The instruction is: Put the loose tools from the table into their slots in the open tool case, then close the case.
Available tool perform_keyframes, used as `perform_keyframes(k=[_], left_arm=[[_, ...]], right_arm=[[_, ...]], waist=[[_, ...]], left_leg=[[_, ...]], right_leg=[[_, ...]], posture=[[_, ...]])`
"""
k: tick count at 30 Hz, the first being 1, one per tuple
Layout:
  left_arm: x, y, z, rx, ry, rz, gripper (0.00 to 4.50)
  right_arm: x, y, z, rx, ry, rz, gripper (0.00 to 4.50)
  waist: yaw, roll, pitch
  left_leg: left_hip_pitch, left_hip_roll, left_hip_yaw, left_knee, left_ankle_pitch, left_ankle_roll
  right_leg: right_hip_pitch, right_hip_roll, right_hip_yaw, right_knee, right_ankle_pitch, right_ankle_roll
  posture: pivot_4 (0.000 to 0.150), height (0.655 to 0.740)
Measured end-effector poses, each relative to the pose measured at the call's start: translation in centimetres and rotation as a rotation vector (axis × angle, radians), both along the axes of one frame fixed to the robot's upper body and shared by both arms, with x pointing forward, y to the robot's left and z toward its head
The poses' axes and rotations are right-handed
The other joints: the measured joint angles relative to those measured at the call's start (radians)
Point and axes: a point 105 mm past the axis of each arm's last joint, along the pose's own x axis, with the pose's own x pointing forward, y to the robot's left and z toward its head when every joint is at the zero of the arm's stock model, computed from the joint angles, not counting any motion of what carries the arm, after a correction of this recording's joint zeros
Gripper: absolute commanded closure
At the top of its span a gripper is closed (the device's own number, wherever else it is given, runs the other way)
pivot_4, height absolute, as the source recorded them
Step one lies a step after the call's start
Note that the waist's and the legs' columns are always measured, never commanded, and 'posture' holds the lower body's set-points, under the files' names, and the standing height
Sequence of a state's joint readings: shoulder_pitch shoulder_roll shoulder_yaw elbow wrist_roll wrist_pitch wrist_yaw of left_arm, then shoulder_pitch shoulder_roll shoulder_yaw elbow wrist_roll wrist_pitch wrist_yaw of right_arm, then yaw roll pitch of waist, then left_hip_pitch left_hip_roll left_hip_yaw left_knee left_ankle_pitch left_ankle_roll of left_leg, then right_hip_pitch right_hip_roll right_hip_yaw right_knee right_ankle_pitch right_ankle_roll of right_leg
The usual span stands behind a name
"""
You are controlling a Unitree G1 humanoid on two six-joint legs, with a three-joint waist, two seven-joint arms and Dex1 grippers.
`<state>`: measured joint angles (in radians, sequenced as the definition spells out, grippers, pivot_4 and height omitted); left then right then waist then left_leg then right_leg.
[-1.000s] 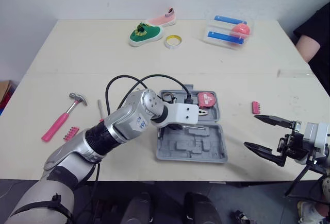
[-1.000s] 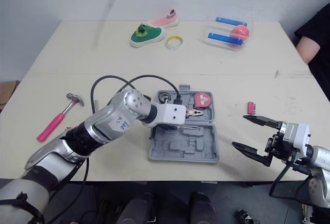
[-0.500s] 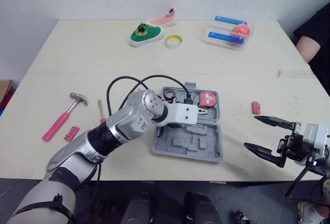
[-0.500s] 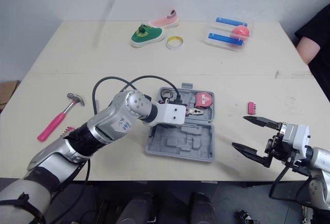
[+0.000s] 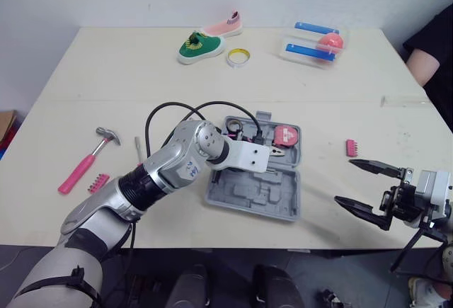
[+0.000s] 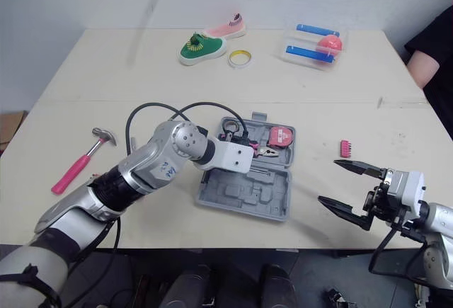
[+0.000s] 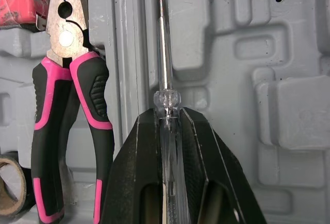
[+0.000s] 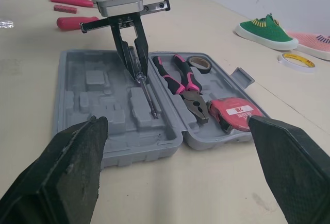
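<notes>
The open grey tool case (image 5: 251,196) lies askew near the table's front edge. My left gripper (image 7: 167,112) is shut on a clear-handled screwdriver (image 7: 163,38). Its shaft lies low over the moulded half, beside the hinge. Pink-and-black pliers (image 7: 67,80), a red tape measure (image 8: 232,112) and a tape roll (image 8: 198,63) sit in the other half. A pink hammer (image 5: 85,161), a pink bit strip (image 5: 98,183) and a red-handled screwdriver lie left of the case. Another pink bit strip (image 5: 350,147) lies to the right. My right gripper (image 5: 362,186) hangs open at the front right, apart from the case.
At the back of the table are a green shoe (image 5: 200,44), a pink shoe (image 5: 223,25), a yellow tape ring (image 5: 238,56) and a clear box (image 5: 313,42). A person's arm (image 5: 432,46) shows at the right edge. A black cable (image 5: 170,113) loops over my left arm.
The case has turned on the table, its front half swinging left, while my left gripper with the screwdriver shifted slightly left. The right arm stayed still.
</notes>
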<state>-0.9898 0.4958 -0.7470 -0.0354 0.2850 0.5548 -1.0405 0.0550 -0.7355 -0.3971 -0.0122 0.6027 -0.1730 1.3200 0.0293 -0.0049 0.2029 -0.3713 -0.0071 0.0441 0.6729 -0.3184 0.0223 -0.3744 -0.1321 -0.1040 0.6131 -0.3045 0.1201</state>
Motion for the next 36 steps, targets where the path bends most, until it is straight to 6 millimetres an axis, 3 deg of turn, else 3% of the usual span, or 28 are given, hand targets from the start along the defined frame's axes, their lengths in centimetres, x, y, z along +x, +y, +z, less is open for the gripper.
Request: perform_keyframes(k=[3,10,18,21,26,28,30,36], left_arm=[[0.1,0.0,0.0,0.012,-0.027,-0.028,4.44],[-0.1,-0.6,0.3,-0.017,-0.059,-0.107,1.37],[-1.0,-0.1,3.1,-0.100,-0.084,-0.134,1.37],[-0.8,-0.3,3.6,-0.268,-0.051,-0.121,2.14],[-0.8,-0.1,5.2,-0.628,0.073,-0.066,4.45],[-0.4,0.4,5.7,-0.783,0.141,-0.003,4.45],[0.0,1.0,4.8,-0.860,0.217,0.069,4.45],[0.0,1.0,1.1,-0.840,0.294,0.156,4.45]], right_arm=[[0.0,0.0,0.0,0.002,0.000,-0.002,0.00],[0.0,0.0,0.0,0.004,0.000,-0.002,0.00],[-0.1,0.1,-0.1,0.005,0.004,0.006,0.00],[0.0,0.1,-0.1,0.005,0.005,0.007,0.00],[0.0,0.2,-0.1,0.008,0.005,0.005,0.00],[-0.1,0.2,-0.2,0.013,0.007,0.001,0.00],[-0.1,0.2,-0.3,0.018,0.007,-0.002,0.00],[0.0,0.1,-0.2,0.023,0.002,-0.011,0.00]], waist=[[0.000,0.000,0.000],[0.001,0.000,0.000],[-0.002,0.000,0.000],[-0.001,0.000,0.000],[0.000,0.000,0.000],[-0.001,0.000,0.000],[-0.001,0.000,0.000],[0.001,0.000,0.000]], left_leg=[[0.000,0.000,0.000,0.001,0.000,0.000],[-0.002,0.000,-0.001,0.003,-0.001,0.001],[-0.002,0.000,-0.001,0.003,-0.001,0.001],[-0.002,0.000,-0.002,0.004,-0.001,0.001],[-0.003,0.000,-0.003,0.008,-0.002,0.002],[-0.003,0.000,-0.003,0.008,-0.002,0.002],[-0.003,0.000,-0.003,0.008,-0.002,0.002],[-0.003,0.000,-0.003,0.008,-0.002,0.002]], right_leg=[[0.000,0.000,0.000,0.000,0.000,0.000],[0.000,0.000,-0.001,0.001,0.000,0.000],[0.000,0.000,-0.001,0.001,0.000,0.000],[0.000,-0.001,-0.001,0.002,0.000,0.000],[0.000,-0.001,-0.002,0.003,0.000,0.000],[0.000,-0.002,-0.002,0.003,0.000,0.000],[0.000,-0.001,-0.002,0.004,0.000,0.000],[0.000,-0.001,-0.002,0.004,0.000,0.000]], posture=[[0.150,0.7400],[0.150,0.7400],[0.150,0.7400],[0.150,0.7400],[0.150,0.7400],[0.150,0.7400],[0.150,0.7400],[0.150,0.7400]])
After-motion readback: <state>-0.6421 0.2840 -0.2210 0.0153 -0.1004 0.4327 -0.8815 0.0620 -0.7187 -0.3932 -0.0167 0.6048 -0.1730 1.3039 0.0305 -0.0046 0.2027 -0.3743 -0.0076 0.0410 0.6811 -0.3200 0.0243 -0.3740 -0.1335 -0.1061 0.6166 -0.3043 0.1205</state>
